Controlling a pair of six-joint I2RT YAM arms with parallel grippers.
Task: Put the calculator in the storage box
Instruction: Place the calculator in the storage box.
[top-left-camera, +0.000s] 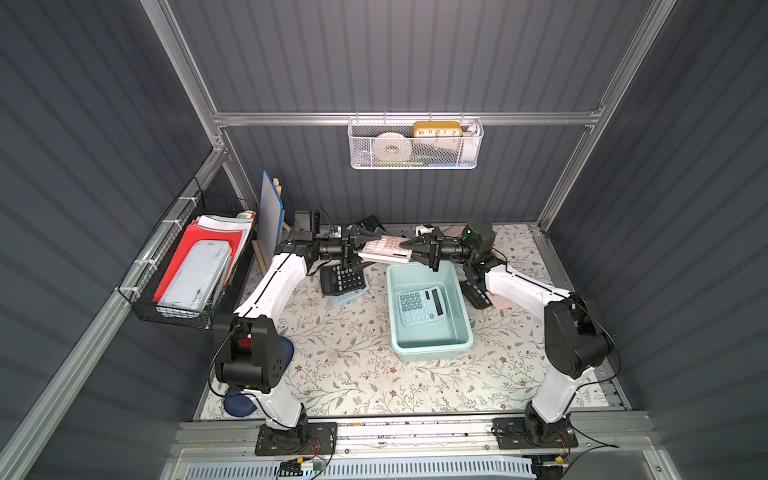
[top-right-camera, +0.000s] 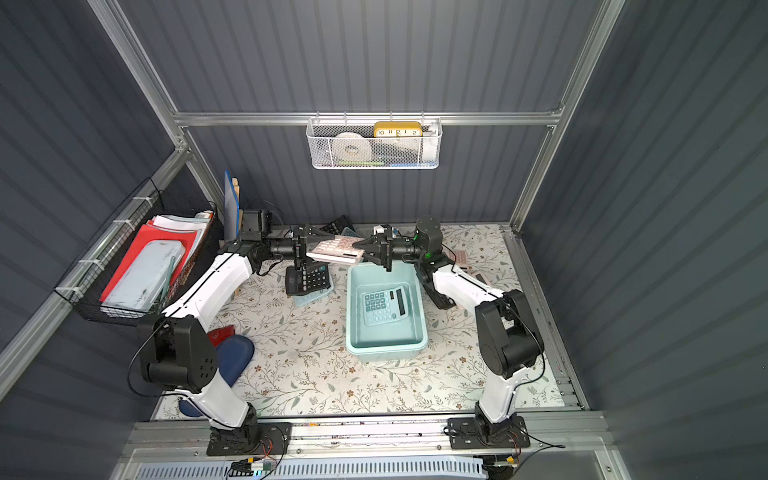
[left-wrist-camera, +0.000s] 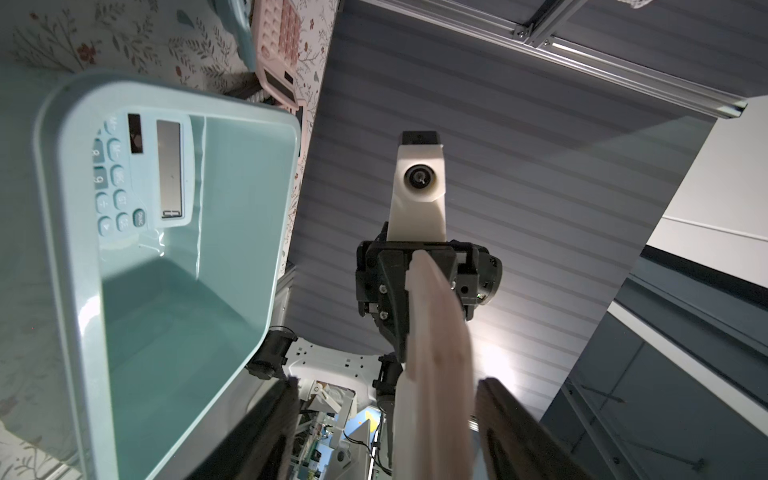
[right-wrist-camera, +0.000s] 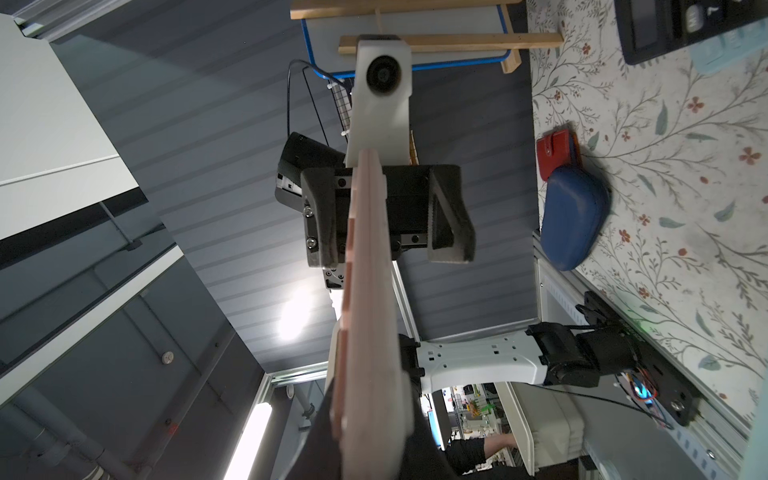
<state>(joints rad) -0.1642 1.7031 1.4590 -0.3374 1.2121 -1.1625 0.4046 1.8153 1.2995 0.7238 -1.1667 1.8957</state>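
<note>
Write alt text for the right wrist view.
A pink calculator, seen edge-on, runs from the right claw, shut on it, to the left claw, whose open jaws stand either side of its far end. To one side is the floral table with a blue case and a red pouch.

Two baskets (top-left-camera: 357, 141), one storage box (top-left-camera: 432, 345) — four-plus calculators (top-left-camera: 419, 306)

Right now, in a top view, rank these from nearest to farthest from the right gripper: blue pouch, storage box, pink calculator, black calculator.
1. pink calculator, clamped in the right gripper
2. storage box, just below it
3. black calculator, lying toward the robot's left
4. blue pouch, front-left corner
</note>
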